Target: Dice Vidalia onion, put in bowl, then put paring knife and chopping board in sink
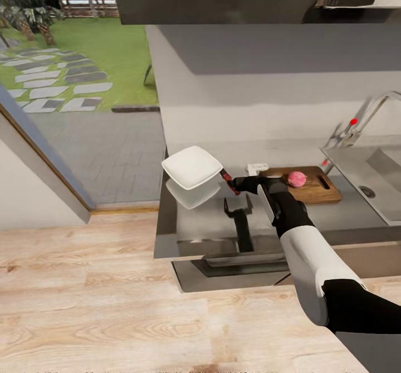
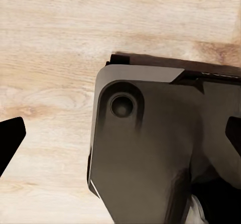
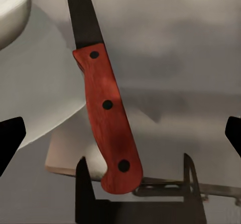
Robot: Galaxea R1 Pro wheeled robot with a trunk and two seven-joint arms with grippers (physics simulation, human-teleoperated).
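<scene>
Right fingers (image 3: 14, 133) spread wide, astride red-handled dark-bladed paring knife (image 3: 106, 123), not yet clenched; left fingers (image 2: 12, 133) parted over floor, holding nothing. Knife lies on grey metal worktop (image 1: 195, 228) beside glossy white squarish bowl (image 1: 192, 166). Right of it, pink onion (image 1: 297, 179) already on brown wood chopping board (image 1: 320, 192), steel sink (image 1: 370, 172) beyond. Step: fetching knife. Next: you lower, clench on handle.

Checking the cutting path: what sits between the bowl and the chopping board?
In the head view, the right gripper over the paring knife, between bowl and chopping board.

Right end effector (image 1: 233, 183) seemingly open.
</scene>
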